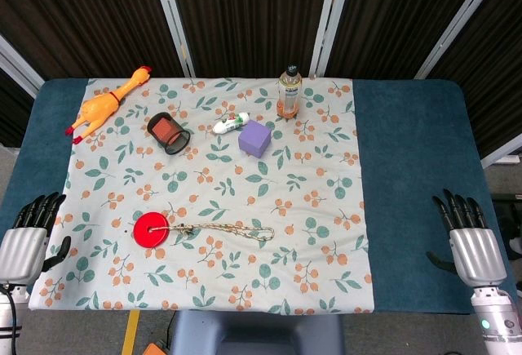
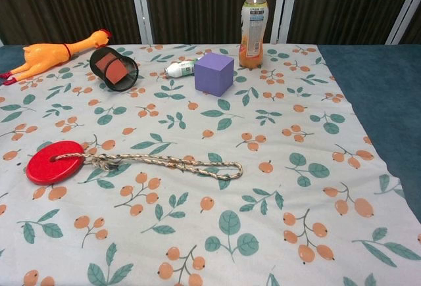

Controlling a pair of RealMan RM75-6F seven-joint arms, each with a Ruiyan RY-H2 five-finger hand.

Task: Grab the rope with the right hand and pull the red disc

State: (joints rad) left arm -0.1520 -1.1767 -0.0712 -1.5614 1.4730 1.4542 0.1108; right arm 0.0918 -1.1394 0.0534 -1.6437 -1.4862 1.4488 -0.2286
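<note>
A flat red disc (image 1: 150,229) (image 2: 55,162) lies on the leaf-patterned cloth near its front left. A beige braided rope (image 1: 222,231) (image 2: 164,162) is tied to the disc and stretches to the right, ending in a loop. My right hand (image 1: 471,242) is held above the blue table surface far to the right of the rope, fingers apart, holding nothing. Off the cloth's left edge hovers my left hand (image 1: 27,239), also with fingers spread and empty. Neither hand shows in the chest view.
At the back of the cloth (image 1: 326,208) are a yellow rubber chicken (image 1: 104,104), a dark cup on its side (image 1: 168,133), a small white bottle lying down (image 1: 231,122), a purple cube (image 1: 255,138) and an upright drink bottle (image 1: 289,92).
</note>
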